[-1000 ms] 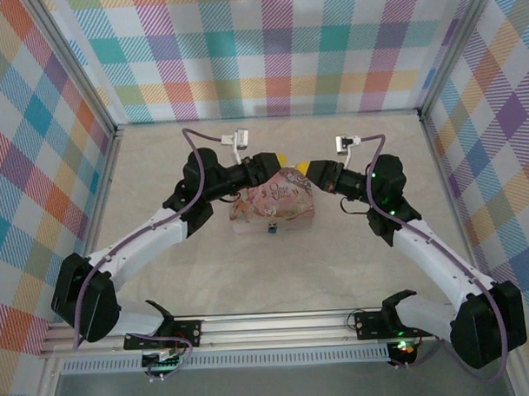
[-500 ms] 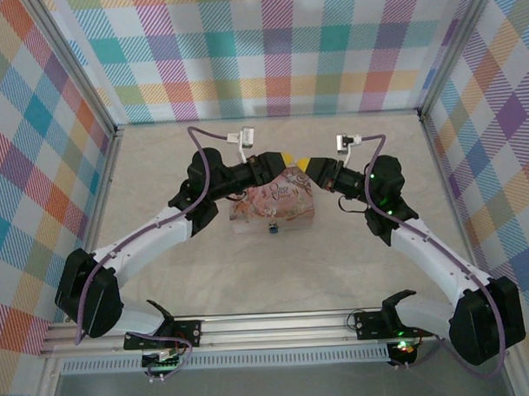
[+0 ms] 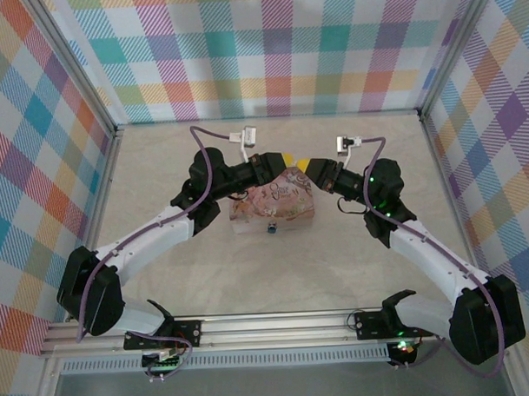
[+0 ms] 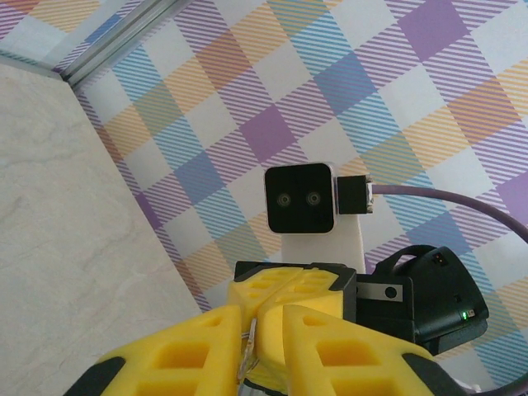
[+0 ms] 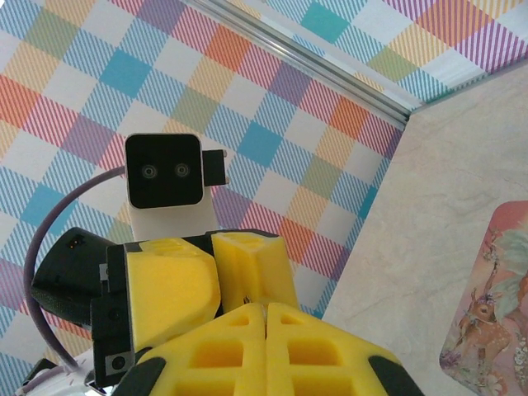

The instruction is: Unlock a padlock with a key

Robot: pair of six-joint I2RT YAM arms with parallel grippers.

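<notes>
Your two grippers meet tip to tip just above centre in the overhead view, over the far edge of the pink box (image 3: 273, 202). I judge this to be the key-handling step, with the lock untouched.

The left gripper (image 4: 257, 318) is nearly clenched, closing around a thin metal sliver, probably the key (image 4: 247, 346), upright between its yellow fingers. The right gripper (image 5: 266, 309) has its fingers pressed flat together; whether they nip anything, you cannot tell.

The small dark object at the box's near edge looks like the padlock (image 3: 272, 227), lower in the frame and apart from both grippers.

Next you need a firm, aligned hold on the key, then bring it down to that lock.
</notes>
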